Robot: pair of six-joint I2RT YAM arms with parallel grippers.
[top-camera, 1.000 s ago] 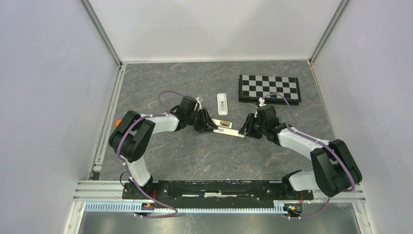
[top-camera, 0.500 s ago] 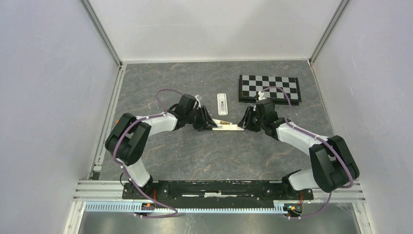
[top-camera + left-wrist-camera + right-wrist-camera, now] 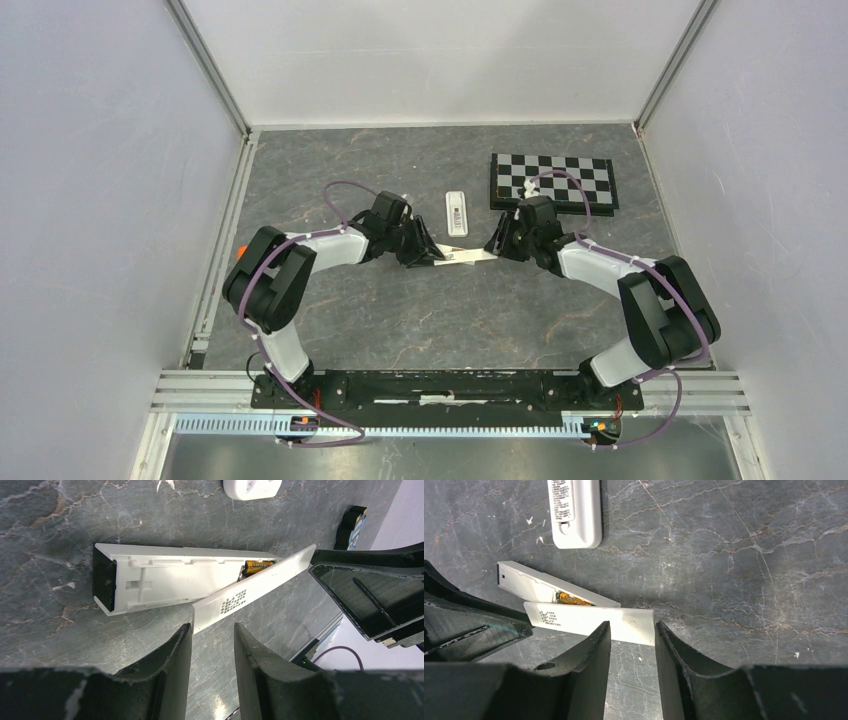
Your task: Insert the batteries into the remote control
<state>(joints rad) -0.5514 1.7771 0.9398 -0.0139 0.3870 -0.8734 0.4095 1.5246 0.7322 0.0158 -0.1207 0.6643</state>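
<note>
The remote control (image 3: pixel 160 582) is a long white shell with a black end, lying back up and open on the table. One orange-gold battery (image 3: pixel 257 566) sits at one end of its recess, also seen as battery (image 3: pixel 573 599). A flat white cover (image 3: pixel 599 617) with small print lies slanted across that end. My left gripper (image 3: pixel 212 627) is part shut, its tips at one end of the cover (image 3: pixel 250 592). My right gripper (image 3: pixel 631 625) is part shut at the cover's other end. Each has an end of the cover between its fingers. From above, left gripper (image 3: pixel 432 255) and right gripper (image 3: pixel 495 248) face each other across the cover (image 3: pixel 470 257).
A second white handset (image 3: pixel 456 212) with rounded corners and a label lies just beyond the remote. A folded chessboard (image 3: pixel 553 180) sits at the far right. Enclosure walls stand on three sides.
The right gripper moved toward the far side. The cover went with it and swung from slanting down to the right to nearly level over the remote. Both gripper openings look unchanged.
</note>
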